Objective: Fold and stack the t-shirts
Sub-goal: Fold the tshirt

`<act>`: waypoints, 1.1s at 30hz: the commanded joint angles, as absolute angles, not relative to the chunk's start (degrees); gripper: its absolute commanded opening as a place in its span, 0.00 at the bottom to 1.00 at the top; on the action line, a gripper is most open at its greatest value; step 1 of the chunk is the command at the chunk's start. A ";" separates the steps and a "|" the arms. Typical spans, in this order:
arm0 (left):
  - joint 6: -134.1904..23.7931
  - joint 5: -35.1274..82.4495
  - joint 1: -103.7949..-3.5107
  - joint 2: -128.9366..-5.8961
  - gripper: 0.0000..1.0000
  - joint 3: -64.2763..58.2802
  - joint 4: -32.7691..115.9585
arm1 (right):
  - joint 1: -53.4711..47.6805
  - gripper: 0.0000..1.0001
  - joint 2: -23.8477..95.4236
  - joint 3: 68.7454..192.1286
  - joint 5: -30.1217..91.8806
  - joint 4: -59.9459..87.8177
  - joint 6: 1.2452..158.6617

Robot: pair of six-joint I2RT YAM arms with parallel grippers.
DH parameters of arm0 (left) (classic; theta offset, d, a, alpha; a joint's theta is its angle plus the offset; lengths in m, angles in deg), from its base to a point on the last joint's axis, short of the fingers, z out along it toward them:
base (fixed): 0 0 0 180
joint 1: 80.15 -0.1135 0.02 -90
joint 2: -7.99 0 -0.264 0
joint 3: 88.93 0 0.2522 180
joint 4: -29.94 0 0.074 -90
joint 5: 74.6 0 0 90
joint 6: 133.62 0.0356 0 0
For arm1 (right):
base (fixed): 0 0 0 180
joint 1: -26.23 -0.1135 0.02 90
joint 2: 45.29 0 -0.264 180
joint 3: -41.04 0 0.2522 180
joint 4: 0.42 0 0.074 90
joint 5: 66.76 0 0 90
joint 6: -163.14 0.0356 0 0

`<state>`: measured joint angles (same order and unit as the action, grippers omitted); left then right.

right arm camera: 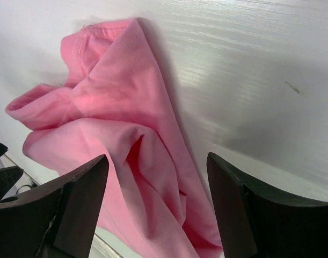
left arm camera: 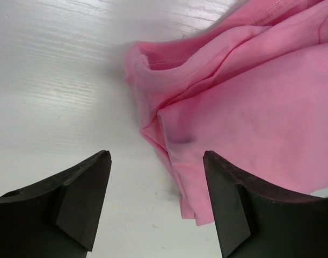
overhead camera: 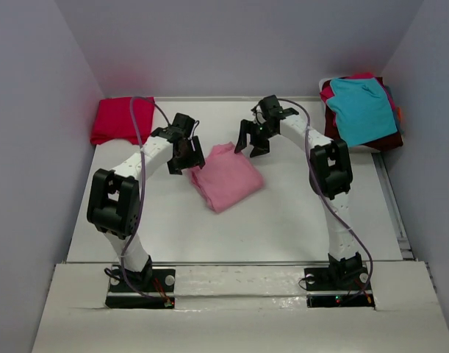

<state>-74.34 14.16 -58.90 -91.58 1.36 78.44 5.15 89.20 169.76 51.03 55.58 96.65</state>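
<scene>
Two spread, empty: left hand (left arm camera: 157,156) | right hand (right arm camera: 157,158) | one pink tee (overhead camera: 225,176) | one red tee (overhead camera: 121,120)

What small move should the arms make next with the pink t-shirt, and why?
Probably lower the right gripper onto the edge of the pink t-shirt and close. It and the left gripper stand open, holding nothing; the shirt lies roughly folded between them, not yet on the red t-shirt at the far-left corner.

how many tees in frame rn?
4 clear: pink one in the middle, red one in the far-left corner, teal one lying on a maroon one at far right. Other coloured edges show under the teal, so more may be hidden there.
</scene>
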 commanded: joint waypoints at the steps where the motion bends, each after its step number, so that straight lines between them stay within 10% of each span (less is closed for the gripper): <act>1: -74.04 11.70 -59.06 -88.60 0.81 1.47 78.69 | 4.87 0.79 83.12 174.59 49.08 59.64 95.72; 10: -68.32 18.20 -55.20 -90.45 0.77 6.75 78.07 | 4.87 0.74 76.27 169.51 49.52 61.59 97.74; 23: -64.27 37.36 -52.47 -100.90 0.70 10.52 74.20 | 3.82 0.17 76.25 157.73 58.03 60.28 99.59; 33: -63.92 36.67 -52.47 -107.41 0.68 13.78 75.34 | 3.82 0.11 83.55 158.07 60.59 57.90 99.24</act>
<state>-64.61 35.85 -52.47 -108.32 10.92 74.79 4.36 80.79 156.62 57.72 60.43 99.29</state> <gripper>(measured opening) 0.685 0.113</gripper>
